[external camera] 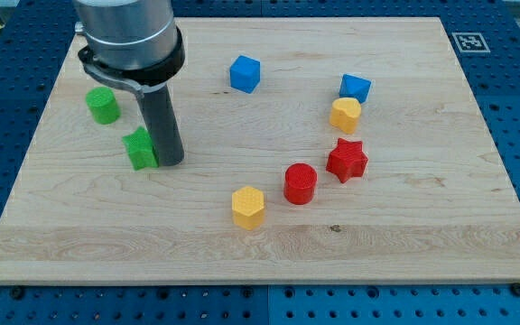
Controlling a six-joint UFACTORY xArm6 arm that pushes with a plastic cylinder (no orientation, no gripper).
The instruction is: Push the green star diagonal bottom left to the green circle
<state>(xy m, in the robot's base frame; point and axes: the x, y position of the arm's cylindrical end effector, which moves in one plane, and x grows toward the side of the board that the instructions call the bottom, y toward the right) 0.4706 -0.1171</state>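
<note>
Blue cube point(245, 73), blue block point(355, 88), yellow heart point(345, 115), red star point(347, 161), red cylinder point(301, 183), yellow hexagon point(248, 207)

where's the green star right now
The green star sits in the view's upper left, below and right of the green circle, with my tip against its right side.

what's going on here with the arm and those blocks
A robot arm is pushing blocks around a wooden board with a dark rod. My tip sits right against the green star, on its right side in the view. The green circle lies apart from the star, up and to the view's left. Two blue blocks, two yellow blocks, a red cylinder and a red star sit further to the view's right, untouched.
</note>
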